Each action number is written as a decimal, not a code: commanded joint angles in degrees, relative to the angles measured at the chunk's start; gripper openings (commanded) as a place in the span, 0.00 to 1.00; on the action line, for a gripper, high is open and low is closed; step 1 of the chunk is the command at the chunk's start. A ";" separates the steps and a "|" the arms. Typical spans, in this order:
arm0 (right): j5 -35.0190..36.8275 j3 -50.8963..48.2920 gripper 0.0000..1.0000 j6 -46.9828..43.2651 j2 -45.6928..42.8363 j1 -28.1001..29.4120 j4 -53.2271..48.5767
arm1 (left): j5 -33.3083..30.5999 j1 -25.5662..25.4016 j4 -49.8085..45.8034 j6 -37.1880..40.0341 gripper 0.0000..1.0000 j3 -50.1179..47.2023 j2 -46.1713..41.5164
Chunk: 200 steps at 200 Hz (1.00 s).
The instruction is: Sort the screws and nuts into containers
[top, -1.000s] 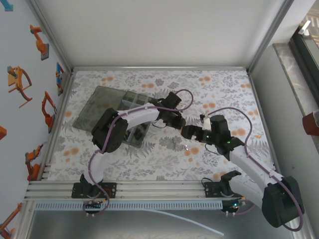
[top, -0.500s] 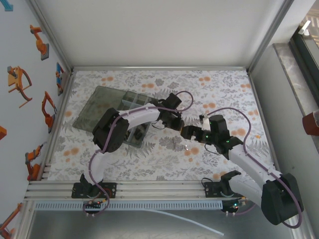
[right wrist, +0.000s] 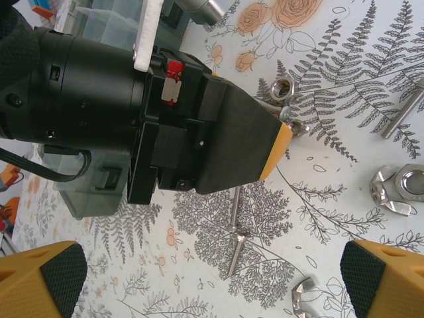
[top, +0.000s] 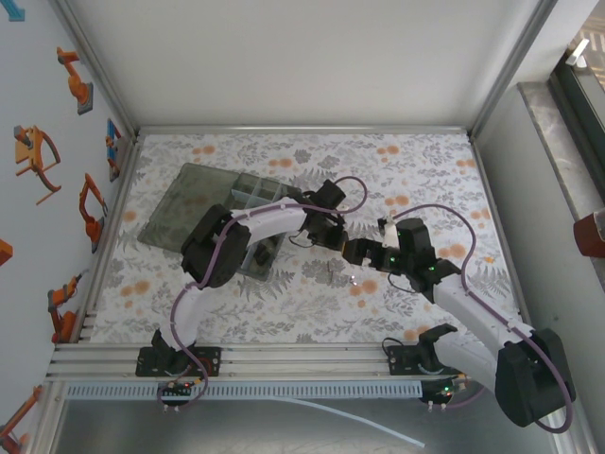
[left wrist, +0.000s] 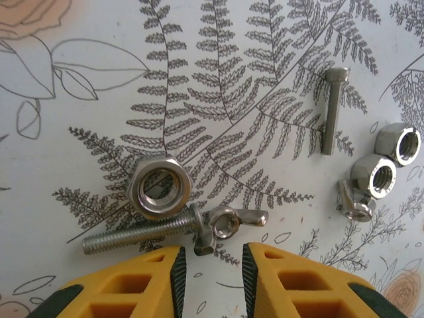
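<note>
- While the left claw hangs low over the worktop, its yellow fingers stand a little apart with nothing between them; I'd say a pick is being lined up.
- Just ahead of its gap lie a wing nut, a long screw and a hex nut, bunched and touching; more nuts and another screw lie off to one side.
- Right claw is spread wide, empty, near the same pile.
- Box sits well to the left of the pile; whether its containers hold anything I cannot tell.
- Next move, I'd judge: drop, pinch one piece alone without dragging its neighbours, then carry it to the box.
- No brand, label or writing can be read.
</note>
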 commanded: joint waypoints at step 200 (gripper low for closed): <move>-1.20 2.24 1.00 0.16 2.62 -0.48 2.61 | 2.45 0.63 0.63 0.98 0.05 0.59 -3.02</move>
